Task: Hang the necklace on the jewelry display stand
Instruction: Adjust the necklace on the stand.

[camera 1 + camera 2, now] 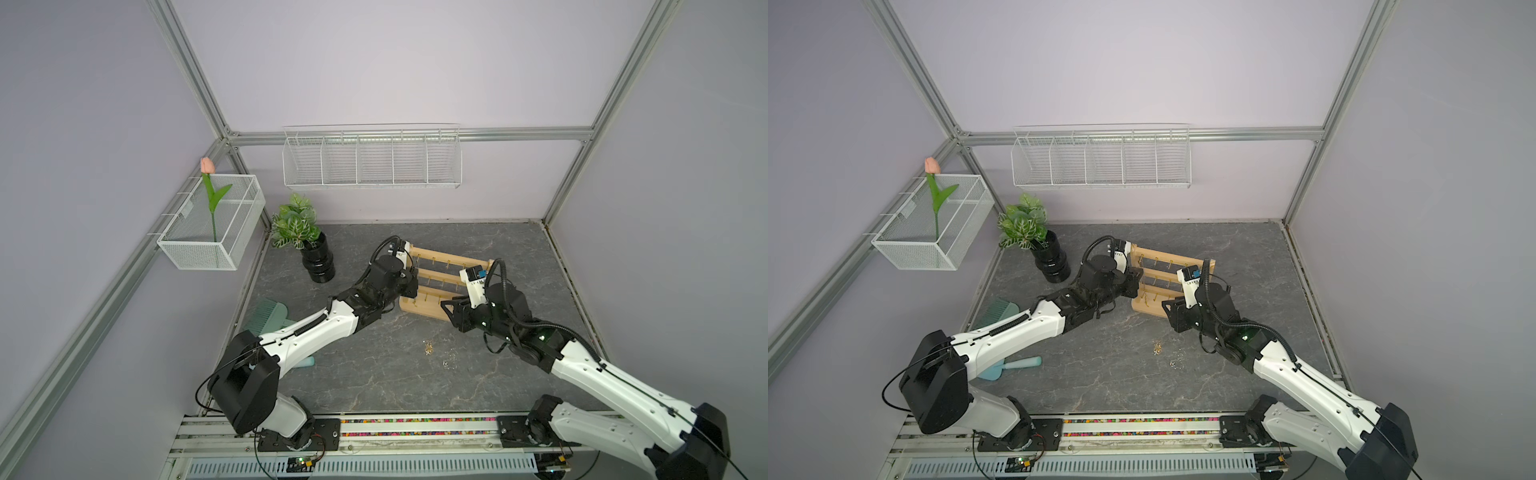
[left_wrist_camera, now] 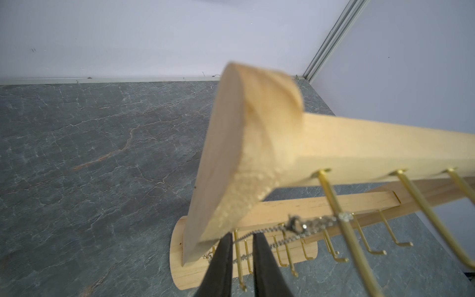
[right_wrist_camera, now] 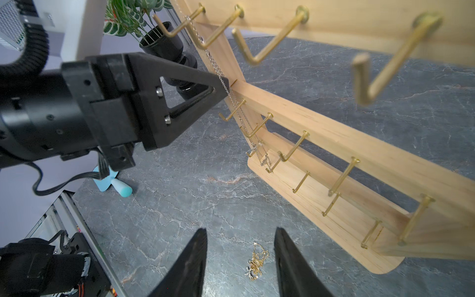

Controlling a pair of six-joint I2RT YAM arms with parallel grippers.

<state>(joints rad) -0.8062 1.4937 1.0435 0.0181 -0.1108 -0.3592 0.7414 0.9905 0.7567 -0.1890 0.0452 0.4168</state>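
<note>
The jewelry display stand [image 1: 419, 308] [image 1: 1150, 311], a light wooden rack with gold hooks, stands mid-table between both arms. A thin silver necklace [image 3: 214, 63] hangs from a top-bar hook beside the left upright and drapes down over the lower hooks. In the left wrist view its chain [image 2: 295, 227] crosses the narrow gap between my left gripper's [image 2: 242, 235] dark fingers, which stand slightly apart. My left gripper [image 1: 409, 291] [image 3: 226, 86] touches the chain at that upright. My right gripper [image 3: 241, 229] [image 1: 449, 307] is open above a gold necklace [image 3: 257, 259] [image 1: 428, 348] heaped on the table.
A second small glinting heap [image 1: 446, 363] lies near the gold one. A potted plant [image 1: 318, 262] stands at the back left, with a green brush and dustpan [image 1: 272, 311] under my left arm. White wire baskets [image 1: 372, 160] [image 1: 212, 226] hang on the walls.
</note>
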